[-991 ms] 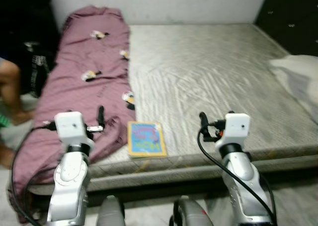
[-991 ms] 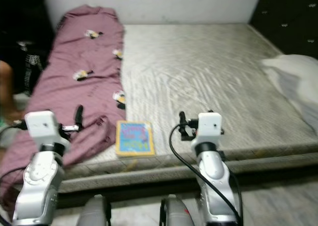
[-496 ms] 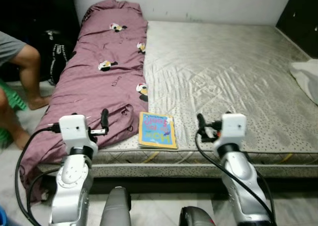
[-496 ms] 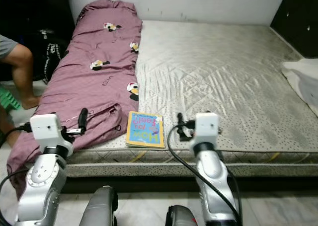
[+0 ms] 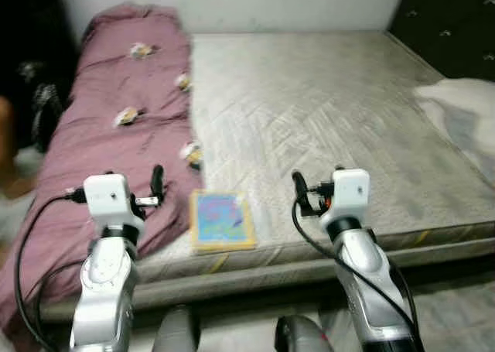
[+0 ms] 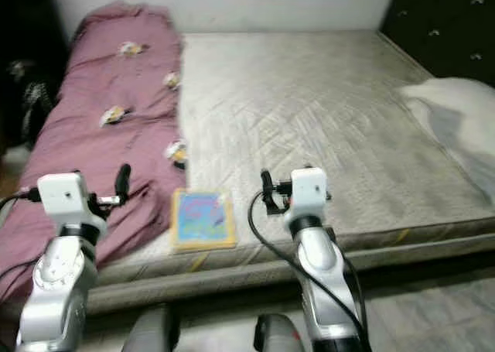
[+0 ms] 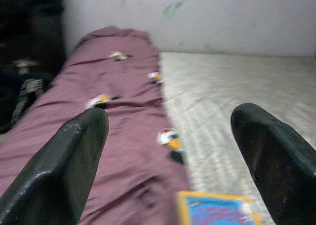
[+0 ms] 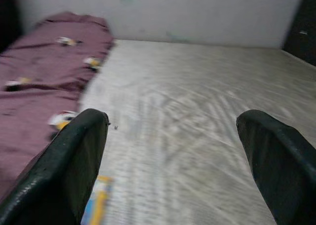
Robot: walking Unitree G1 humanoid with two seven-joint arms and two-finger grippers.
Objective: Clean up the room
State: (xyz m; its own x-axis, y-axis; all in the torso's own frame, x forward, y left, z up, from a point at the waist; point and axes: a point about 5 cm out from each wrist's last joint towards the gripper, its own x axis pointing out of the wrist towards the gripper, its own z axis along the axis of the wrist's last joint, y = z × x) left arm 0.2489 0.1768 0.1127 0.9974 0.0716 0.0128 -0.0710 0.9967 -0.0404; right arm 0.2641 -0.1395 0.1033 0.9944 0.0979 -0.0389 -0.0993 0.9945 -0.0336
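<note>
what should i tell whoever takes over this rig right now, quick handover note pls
Left tool: open, empty, raised in front of the bed near the purple blanket.
Right tool: open, empty, raised over the near edge of the mattress.
Book: flat on the mattress by its near edge, between the two arms, next to the blanket.
White cloth: on the mattress, far right.
Done: nothing picked up, judging by how things lie.
Left: likely book, blanket, cloth. Views are blurred, so re-check positions first.

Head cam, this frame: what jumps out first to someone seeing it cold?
The maroon blanket with cartoon patches, running down the robot's left side of the bare mattress. Next, the bright yellow-edged book lying flat at the near mattress edge, between the raised, open left gripper and right gripper.
</note>
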